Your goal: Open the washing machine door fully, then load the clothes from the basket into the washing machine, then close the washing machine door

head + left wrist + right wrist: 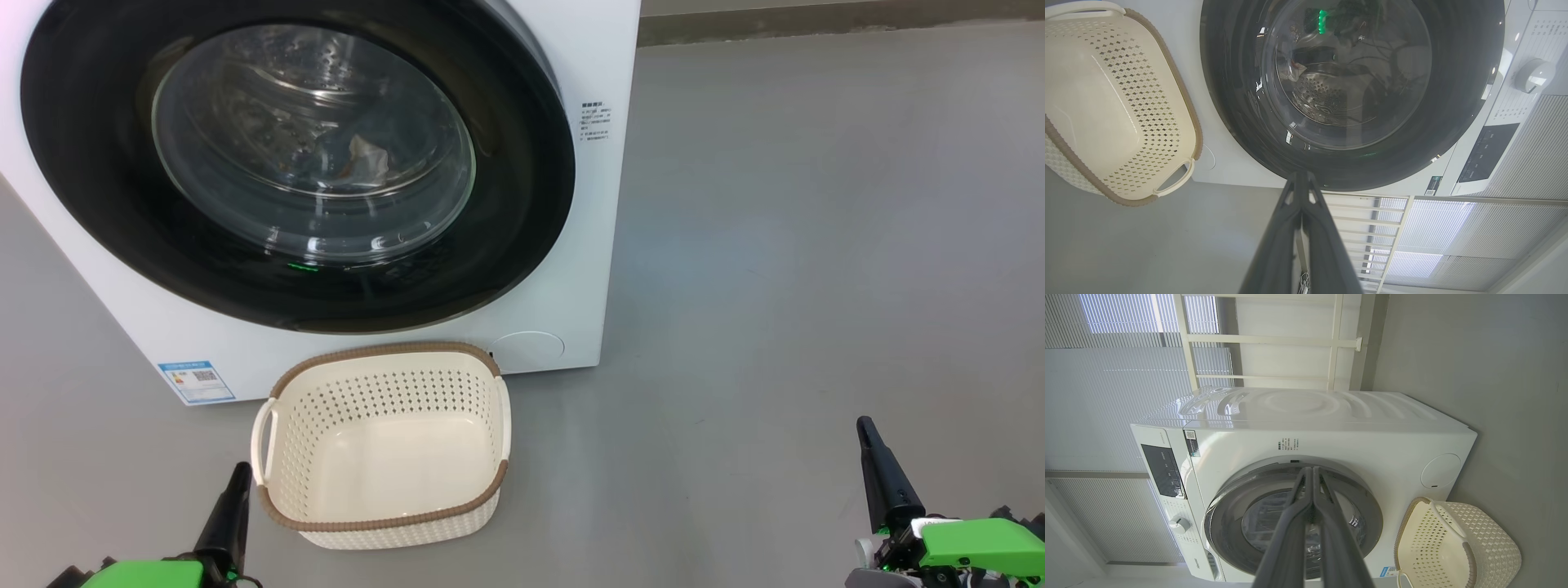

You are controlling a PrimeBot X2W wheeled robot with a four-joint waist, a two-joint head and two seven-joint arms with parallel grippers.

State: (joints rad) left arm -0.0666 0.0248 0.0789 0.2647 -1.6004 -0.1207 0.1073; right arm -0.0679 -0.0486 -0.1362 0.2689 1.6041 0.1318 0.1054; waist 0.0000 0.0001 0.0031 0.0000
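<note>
The left gripper (238,478) has its jaws clenched together on nothing; in the left wrist view (1301,176) the two dark fingers meet at a single point. It hangs low at the near left, just beside the near left corner of the basket (384,392), with a thin strip of floor (775,286) between them. The right gripper (865,429) is clenched as well and grasps nothing — its fingers press flat against each other in the right wrist view (1312,470). It sits at the near right over bare grey floor, well apart from the basket.

The basket stands upright on the floor, just in front of the washing machine (588,245), below the lower edge of the door, and its pale inner bottom is in plain sight. The washing machine door (98,163) lies shut, flush against the white front. Through its glass bowl a pale piece of the clothes (367,159), touched with orange-brown, rests inside the drum — how much more lies there I cannot tell. A blue label sticker (198,380) marks the machine's lower left corner and a round white cap (528,346) its lower right, just beyond the basket's far right corner.
</note>
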